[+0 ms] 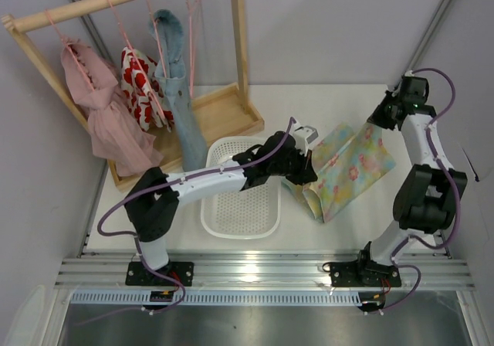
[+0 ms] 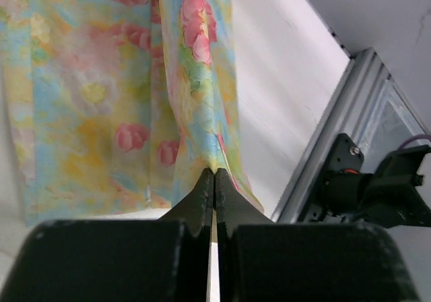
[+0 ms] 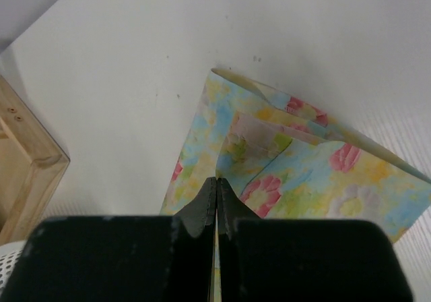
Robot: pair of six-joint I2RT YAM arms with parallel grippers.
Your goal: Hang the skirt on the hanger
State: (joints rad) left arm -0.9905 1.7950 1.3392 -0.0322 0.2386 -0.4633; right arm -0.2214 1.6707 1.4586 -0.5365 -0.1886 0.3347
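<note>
White table (image 1: pixel 340 234) with the skirt (image 1: pixel 351 164) held up over it, just right of the basket (image 1: pixel 231 207).
I'm holding the left pincer (image 2: pixel 215 174) pinched closed on the skirt's basket-side edge (a fold is running into its tips), probably so the cloth can be lifted toward the rack (image 1: pixel 116 2); the right pincer (image 3: pixel 216 180) is sitting fully closed over the print, and I cannot tell whether it is gripping any cloth.

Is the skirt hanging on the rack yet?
No, the skirt is held up over the table to the right of the white basket.
</note>
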